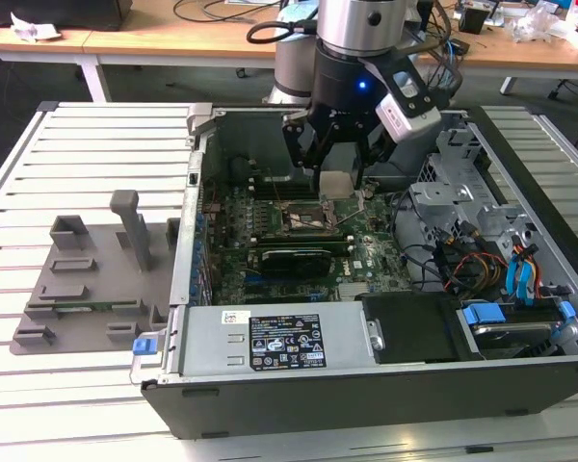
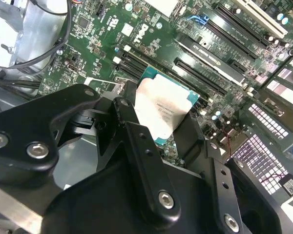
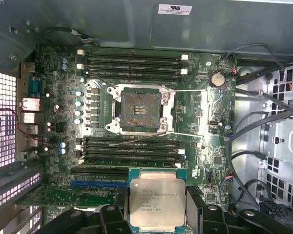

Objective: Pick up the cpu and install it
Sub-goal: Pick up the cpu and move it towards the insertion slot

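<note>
Holder tray: a grey plastic holder tray [image 1: 77,289] with upright posts is lying on the white slatted metal table [image 1: 39,173], at the exterior view's left, just beside the case.
Case: an open black desktop computer case [image 1: 366,395] is lying on its side at the centre of the table, with its green motherboard [image 1: 371,255] [image 3: 200,112] facing up.
Socket: the black square processor socket with a metal frame [image 1: 303,219] [image 3: 140,109] is sitting near the middle of the motherboard, with its contact field exposed.
End effector: the black two-finger gripper [image 1: 335,164] [image 2: 161,114] [image 3: 157,209] is hanging inside the case, just to the exterior view's right of the socket and farther back, and is clamping the chip by two opposite edges.
Task object: the small flat square cpu with a silver-grey metal top [image 1: 337,183] [image 2: 161,109] [image 3: 156,202] is hanging level between the fingers, raised above the motherboard. In the first wrist view it is sitting at the bottom centre, apart from the socket.
Drive bay: a grey metal drive cage with coloured cables [image 1: 501,250] is occupying the case at the exterior view's right.
</note>
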### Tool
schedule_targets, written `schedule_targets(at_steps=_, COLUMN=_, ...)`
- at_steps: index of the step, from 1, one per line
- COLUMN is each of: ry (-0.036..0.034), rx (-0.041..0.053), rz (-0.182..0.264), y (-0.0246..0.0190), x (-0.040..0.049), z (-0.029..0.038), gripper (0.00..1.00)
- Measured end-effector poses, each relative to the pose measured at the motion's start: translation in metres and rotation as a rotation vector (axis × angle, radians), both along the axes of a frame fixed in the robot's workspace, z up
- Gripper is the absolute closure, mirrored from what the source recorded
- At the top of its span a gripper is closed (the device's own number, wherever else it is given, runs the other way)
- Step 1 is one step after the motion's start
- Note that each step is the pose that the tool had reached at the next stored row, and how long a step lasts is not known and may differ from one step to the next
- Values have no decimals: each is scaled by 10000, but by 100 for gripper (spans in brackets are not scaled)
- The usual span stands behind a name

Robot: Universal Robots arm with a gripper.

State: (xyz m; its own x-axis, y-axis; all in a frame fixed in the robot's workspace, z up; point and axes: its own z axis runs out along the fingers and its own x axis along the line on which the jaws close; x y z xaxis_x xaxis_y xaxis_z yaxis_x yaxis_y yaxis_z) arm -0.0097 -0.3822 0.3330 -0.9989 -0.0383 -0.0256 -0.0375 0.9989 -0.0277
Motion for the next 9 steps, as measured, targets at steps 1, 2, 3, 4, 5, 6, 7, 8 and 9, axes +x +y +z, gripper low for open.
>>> schedule_targets(at_steps=1, ry=0, rx=0, rz=0, y=0, x=0, z=-13, gripper=45)
schedule_targets(at_steps=2, ry=0, rx=0, rz=0, y=0, x=0, z=-24, gripper=45)
schedule_targets(at_steps=3, ry=0, rx=1, rz=0, y=0, x=0, z=-41, gripper=45)
schedule_targets(at_steps=4, ry=0, rx=0, rz=0, y=0, x=0, z=-54, gripper=45)
schedule_targets(at_steps=5, ry=0, rx=1, rz=0, y=0, x=0, z=-64, gripper=45)
schedule_targets(at_steps=6, ry=0, rx=0, rz=0, y=0, x=0, z=-74, gripper=45)
schedule_targets(at_steps=7, ry=0, rx=0, rz=0, y=0, x=0, z=-86, gripper=45)
schedule_targets(at_steps=8, ry=0, rx=0, rz=0, y=0, x=0, z=-94, gripper=45)
schedule_targets(at_steps=9, ry=0, rx=1, rz=0, y=0, x=0, z=-100, gripper=45)
